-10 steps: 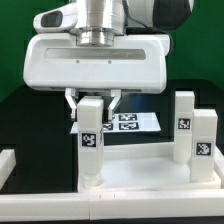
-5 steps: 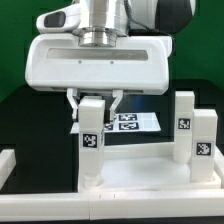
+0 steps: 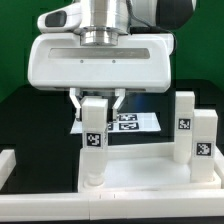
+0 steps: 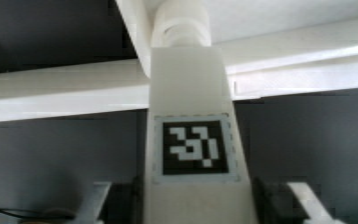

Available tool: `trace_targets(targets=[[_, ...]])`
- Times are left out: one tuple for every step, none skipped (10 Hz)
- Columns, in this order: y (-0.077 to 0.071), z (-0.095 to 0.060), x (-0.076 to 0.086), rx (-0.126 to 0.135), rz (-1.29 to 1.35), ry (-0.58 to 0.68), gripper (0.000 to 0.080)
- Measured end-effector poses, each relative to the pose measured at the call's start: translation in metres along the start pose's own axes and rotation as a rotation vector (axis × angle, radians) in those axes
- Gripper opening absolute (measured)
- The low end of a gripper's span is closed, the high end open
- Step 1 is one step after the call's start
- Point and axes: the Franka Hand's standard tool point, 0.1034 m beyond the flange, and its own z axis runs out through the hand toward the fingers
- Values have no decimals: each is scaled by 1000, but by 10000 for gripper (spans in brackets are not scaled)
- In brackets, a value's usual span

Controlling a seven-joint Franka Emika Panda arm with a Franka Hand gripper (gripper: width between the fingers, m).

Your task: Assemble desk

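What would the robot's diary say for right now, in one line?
pincer: shut on leg | leg: upright on tabletop corner | two legs already standing

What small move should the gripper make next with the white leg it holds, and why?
Probably keep turning the white rectangular block leg into the flat white tabletop slab. The gripper holds its top, and its foot meets the slab while two legs already stand.

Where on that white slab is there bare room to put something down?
On the tabletop, the stretch between the leg in the gripper and the two upright legs looks bare. The exterior view's right edge is crowded.
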Motion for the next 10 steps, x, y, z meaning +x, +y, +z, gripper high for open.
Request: trace_targets(targets=[[1,3,-3,-3,0,-6,285],[1,5,-5,-4,-2,-10,285],[1,7,-7,-5,-3,-14,285],[1,9,-9,-6,-4,-17,285],[1,10,-10,-7,-5,-19,285],[1,10,-10,-7,-5,-19,285],[1,10,-10,-7,-5,-19,364],[1,10,-10,-7,-5,-19,506],[1,10,-10,-7,-5,-20,506],[2,10,-10,-7,-4,-22,620]])
